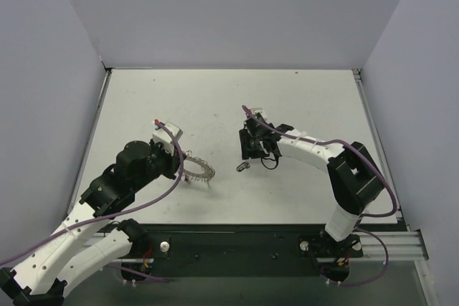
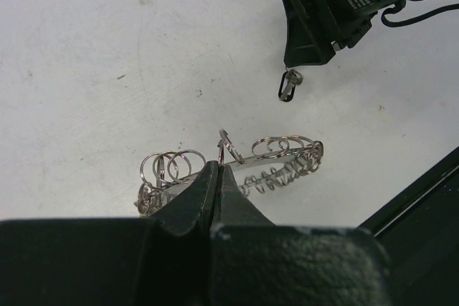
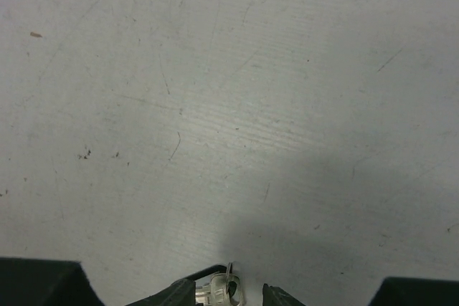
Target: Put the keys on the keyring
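Left end effector (image 2: 218,177) clamped shut on keyring (image 2: 283,155), keyring at near left of table (image 1: 301,105), right end effector (image 3: 228,293) half-narrowed around small silvery key (image 2: 289,85), grip not discernible, key apart from keyring.

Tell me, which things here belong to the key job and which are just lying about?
Job: keyring, in the shut left gripper; key, between the right gripper's fingers.
Just there: table, walls.
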Controlling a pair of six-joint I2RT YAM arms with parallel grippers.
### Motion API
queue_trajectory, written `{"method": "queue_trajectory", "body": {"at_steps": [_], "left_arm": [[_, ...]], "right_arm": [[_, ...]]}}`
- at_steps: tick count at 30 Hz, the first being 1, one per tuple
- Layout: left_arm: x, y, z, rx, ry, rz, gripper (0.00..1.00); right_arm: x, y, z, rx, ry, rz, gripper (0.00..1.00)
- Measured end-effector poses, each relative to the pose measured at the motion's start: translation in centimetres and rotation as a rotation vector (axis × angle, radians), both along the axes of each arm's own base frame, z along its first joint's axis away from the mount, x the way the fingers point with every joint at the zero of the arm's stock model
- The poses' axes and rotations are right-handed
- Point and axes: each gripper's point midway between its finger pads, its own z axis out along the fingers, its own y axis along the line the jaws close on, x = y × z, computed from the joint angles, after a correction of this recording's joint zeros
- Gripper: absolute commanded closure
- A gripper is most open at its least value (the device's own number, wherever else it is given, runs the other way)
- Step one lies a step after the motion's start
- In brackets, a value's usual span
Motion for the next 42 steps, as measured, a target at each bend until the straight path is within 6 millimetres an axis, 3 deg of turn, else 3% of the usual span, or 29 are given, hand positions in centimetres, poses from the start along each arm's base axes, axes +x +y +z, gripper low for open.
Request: {"method": "queue_trajectory", "body": {"at_steps": [14, 23, 32, 37, 42], "left_arm": [[-0.4, -0.4, -0.4, -0.018, 0.032, -0.044, 1.0], [-0.1, 0.1, -0.3, -0.034, 0.035, -0.033, 1.0], [-0.3, -0.1, -0.5, -0.047, 0.045, -0.054, 1.0], [-0.5, -0.4, -0.5, -0.055, 0.047, -0.076, 1.0], [-0.8, -0.7, -0.3, -0.061, 0.041, -0.103, 1.0]], "right_arm": [[-1.0, 0.8, -2.8, -0.023, 0.09, 0.028, 0.69], [-1.1, 0.7, -3.1, -0.03, 0.1, 0.017, 1.0], [-0.8, 0.8, -3.2, -0.049, 0.083, 0.035, 1.0], [-1.4, 1.2, -2.0, -0.054, 0.011, 0.124, 1.0], [-3.1, 2.1, 3.5, 0.009, -0.159, 0.24, 1.0]]}}
